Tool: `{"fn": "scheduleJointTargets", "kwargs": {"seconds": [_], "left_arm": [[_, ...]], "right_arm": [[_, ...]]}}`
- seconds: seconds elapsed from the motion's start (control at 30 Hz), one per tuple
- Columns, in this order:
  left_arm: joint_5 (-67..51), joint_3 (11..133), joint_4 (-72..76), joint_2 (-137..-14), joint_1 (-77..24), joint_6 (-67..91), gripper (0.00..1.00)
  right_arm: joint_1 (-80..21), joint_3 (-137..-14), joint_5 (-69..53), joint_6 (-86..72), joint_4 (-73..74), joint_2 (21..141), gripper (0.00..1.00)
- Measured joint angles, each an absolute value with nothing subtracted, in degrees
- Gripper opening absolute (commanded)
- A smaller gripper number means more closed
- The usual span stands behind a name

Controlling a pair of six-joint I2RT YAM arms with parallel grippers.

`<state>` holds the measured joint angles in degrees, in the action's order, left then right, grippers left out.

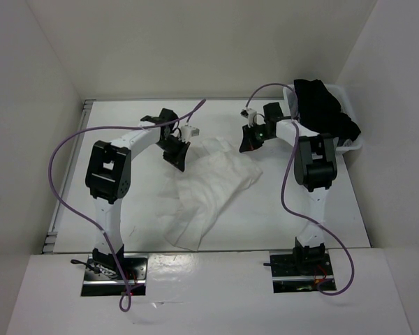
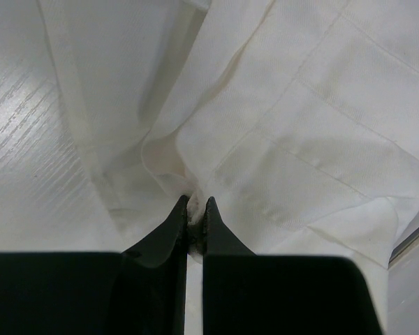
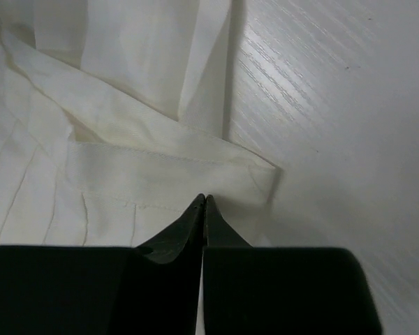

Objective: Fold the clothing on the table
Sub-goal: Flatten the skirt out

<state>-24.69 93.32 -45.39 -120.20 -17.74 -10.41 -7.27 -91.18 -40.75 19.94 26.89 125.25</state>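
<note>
The clothing (image 1: 204,187), a white pleated skirt, lies crumpled in the middle of the table (image 1: 265,216). My left gripper (image 1: 176,158) is at its upper left part. In the left wrist view this gripper (image 2: 197,202) is shut on a bunched fold of the clothing (image 2: 300,132), with white fabric showing between the tips. My right gripper (image 1: 250,144) is at the skirt's upper right corner. In the right wrist view its tips (image 3: 206,198) meet on the stitched waistband (image 3: 160,171) of the clothing, close to the band's corner, holding nothing yet.
A white basket (image 1: 350,144) with black garments (image 1: 325,105) stands at the back right, just beyond the right arm. A metal rail (image 1: 61,202) runs along the table's left edge. White walls close in the sides and back. Purple cables loop over both arms.
</note>
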Motion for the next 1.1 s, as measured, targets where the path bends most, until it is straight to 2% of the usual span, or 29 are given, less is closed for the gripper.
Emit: {"fn": "scheduleJointTargets", "kwargs": {"seconds": [0.03,0.07,0.13,0.23,0.27,0.53,0.67,0.8,0.97,1.1], "left_arm": [[-24.7,93.3,-45.4,-120.1,-17.7,-10.4,0.01],[-24.7,93.3,-45.3,-120.0,-17.7,-10.4,0.01],[-24.7,92.8,-44.9,-119.6,-17.7,-10.4,0.01],[-24.7,91.7,-44.6,-118.6,-17.7,-10.4,0.01],[-24.7,91.5,-44.5,-118.2,-17.7,-10.4,0.01],[-24.7,90.7,-44.1,-116.7,-17.8,-10.4,0.01],[-24.7,90.6,-44.0,-116.7,-17.8,-10.4,0.01],[-24.7,90.6,-44.0,-116.7,-17.8,-10.4,0.01],[-24.7,90.6,-44.0,-116.7,-17.8,-10.4,0.01],[-24.6,90.6,-44.0,-116.7,-17.8,-10.5,0.01]], "right_arm": [[-7.5,-91.2,-40.7,20.0,27.0,125.3,0.01],[-7.7,-91.2,-40.7,20.0,27.1,125.3,0.19],[-7.9,-91.2,-40.2,19.7,27.2,125.3,0.65],[-8.0,-91.1,-39.8,19.1,27.0,125.0,0.84],[-8.1,-91.1,-39.6,18.9,27.0,124.7,0.85],[-8.1,-91.0,-36.6,18.5,26.7,124.4,0.85],[-8.1,-91.0,-35.9,18.3,26.7,124.4,0.77],[-8.1,-91.1,-35.9,18.4,27.0,124.5,0.58],[-8.2,-92.3,-36.8,18.6,27.4,126.2,0.44],[-8.2,-93.0,-37.1,18.9,27.8,127.0,0.21]]}}
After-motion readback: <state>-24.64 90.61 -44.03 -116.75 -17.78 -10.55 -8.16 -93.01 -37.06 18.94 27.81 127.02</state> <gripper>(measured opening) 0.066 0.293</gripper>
